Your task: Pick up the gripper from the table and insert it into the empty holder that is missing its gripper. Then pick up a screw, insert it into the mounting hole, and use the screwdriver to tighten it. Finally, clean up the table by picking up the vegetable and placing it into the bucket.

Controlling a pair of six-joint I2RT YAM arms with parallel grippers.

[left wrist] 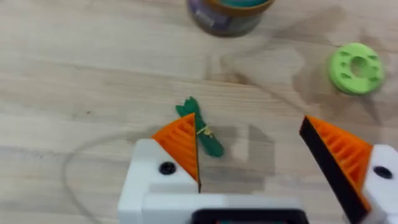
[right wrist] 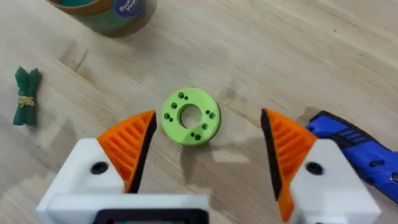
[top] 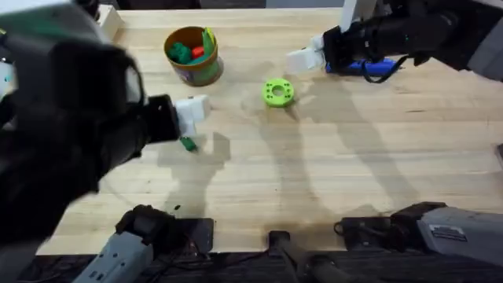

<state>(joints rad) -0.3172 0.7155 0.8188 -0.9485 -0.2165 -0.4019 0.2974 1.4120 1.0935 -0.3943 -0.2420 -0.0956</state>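
Both arms hang over the pale plank bench [top: 330,173], each claw spread wide and holding nothing.

The left claw [left wrist: 255,162] hovers over a small green vegetable bundle [left wrist: 202,130] lying flat on the wood, close beside its orange ribbed pad [left wrist: 180,140]; from overhead the bundle sits just below that claw's white block. The right claw [right wrist: 205,149] is above a flat green ring [right wrist: 189,116], with the blue screwdriver [right wrist: 354,152] lying on the bench just beside one finger. The bucket [top: 191,55] stands upright toward the far edge, green and red toy pieces inside it, well apart from the bundle. The wood shows plank seams and soft arm shadows. What I take for cabling and dark mounts lines the near edge, though that part is hard to make out.
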